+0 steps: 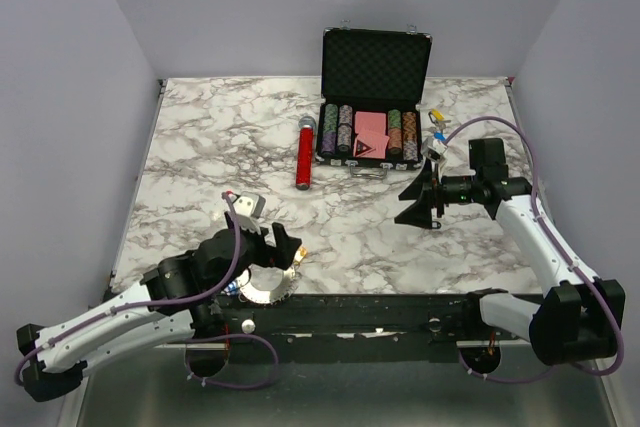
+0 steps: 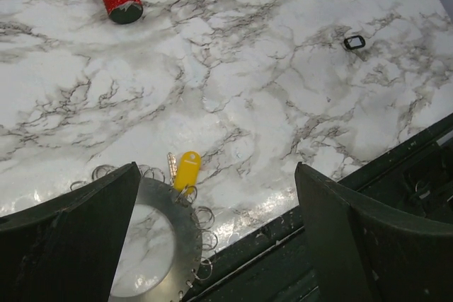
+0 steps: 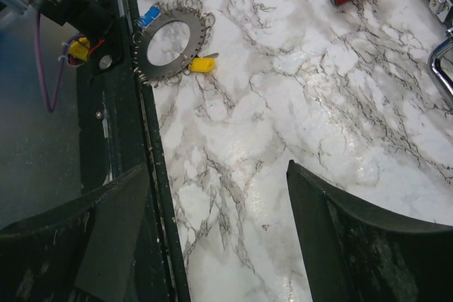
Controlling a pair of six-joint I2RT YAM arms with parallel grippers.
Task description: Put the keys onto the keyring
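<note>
At 7 o'clock on the table (image 1: 200,147), right at the near edge: the keyring (image 3: 164,72). At 12 o'clock, the case (image 1: 375,62), cylinder (image 1: 304,152) at its 9 o'clock.

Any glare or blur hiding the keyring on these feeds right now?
Top external: even light, no blur, but the left gripper hides part of the keyring. Left wrist: sharp; ring plate is plain grey, soft glare on the table. Right wrist: keyring crisp, glare only mid-table.
</note>
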